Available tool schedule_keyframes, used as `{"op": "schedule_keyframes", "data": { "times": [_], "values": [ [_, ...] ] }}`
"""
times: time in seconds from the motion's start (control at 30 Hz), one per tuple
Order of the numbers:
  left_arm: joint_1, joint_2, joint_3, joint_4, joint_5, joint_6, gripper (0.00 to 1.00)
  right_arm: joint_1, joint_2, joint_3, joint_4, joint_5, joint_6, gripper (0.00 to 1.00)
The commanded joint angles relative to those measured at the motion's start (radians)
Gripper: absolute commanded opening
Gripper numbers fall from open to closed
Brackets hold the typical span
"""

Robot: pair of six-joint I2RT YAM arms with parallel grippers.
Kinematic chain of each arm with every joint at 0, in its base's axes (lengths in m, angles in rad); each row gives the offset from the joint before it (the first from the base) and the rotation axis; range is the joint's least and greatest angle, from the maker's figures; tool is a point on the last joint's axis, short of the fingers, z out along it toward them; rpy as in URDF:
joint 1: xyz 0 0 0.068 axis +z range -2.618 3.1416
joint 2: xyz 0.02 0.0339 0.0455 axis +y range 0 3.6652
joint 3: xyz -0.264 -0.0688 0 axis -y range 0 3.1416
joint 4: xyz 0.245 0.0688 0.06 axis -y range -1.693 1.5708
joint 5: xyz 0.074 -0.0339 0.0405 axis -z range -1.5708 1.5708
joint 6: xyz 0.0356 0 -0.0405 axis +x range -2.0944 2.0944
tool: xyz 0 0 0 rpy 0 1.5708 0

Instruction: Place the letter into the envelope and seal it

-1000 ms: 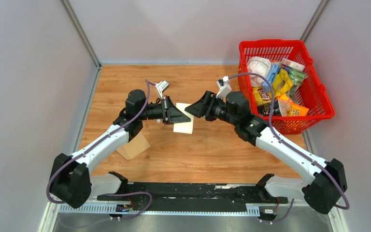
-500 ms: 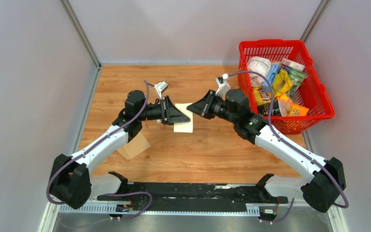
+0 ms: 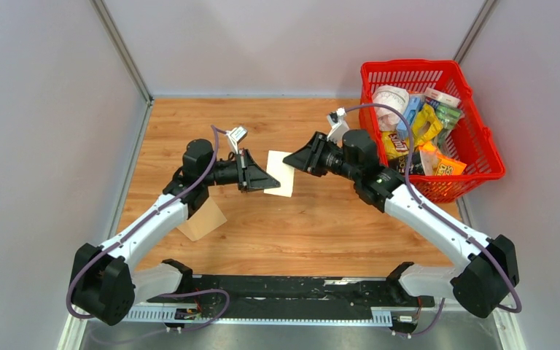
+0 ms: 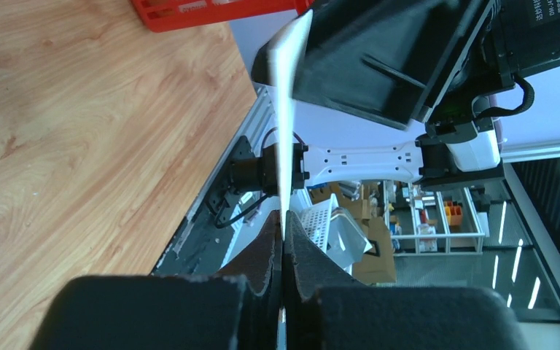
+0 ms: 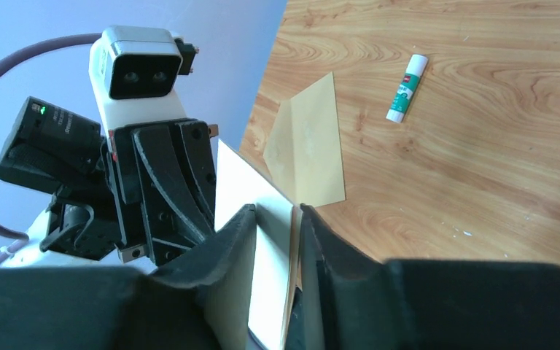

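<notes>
2 hands meet at the letter (image 3: pixel 283 173): the left hand (image 3: pixel 271 184), shifted leftward since earlier, stays clamped on it; the right hand (image 3: pixel 296 164) straddles its opposite edge, jaws slightly apart.

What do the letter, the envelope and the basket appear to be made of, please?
The letter: thin, matte, pale paper, a sliver edge-on. The envelope: matte tan kraft paper, probably, lying flat. The basket: likely moulded plastic, bright red with lattice walls.
</notes>
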Motion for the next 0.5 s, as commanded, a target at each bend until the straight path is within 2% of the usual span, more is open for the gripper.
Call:
{"op": "schedule_keyframes", "data": {
  "times": [0.0, 0.07, 0.27, 0.47],
  "values": [
    [0.006, -0.019, 0.000, 0.031, 0.013, 0.019, 0.00, 0.000, -0.004, 0.024, 0.053, -0.064, 0.019, 0.41],
    [0.006, -0.018, -0.007, 0.059, 0.007, 0.004, 0.00, -0.001, -0.002, 0.012, 0.091, -0.087, 0.044, 0.48],
    [0.006, -0.027, -0.019, 0.163, -0.031, -0.045, 0.00, 0.003, 0.012, -0.028, 0.151, -0.144, 0.116, 0.48],
    [0.009, -0.024, -0.027, 0.280, -0.049, -0.116, 0.00, 0.002, -0.010, -0.048, 0.094, -0.073, 0.081, 0.50]
  ]
}}
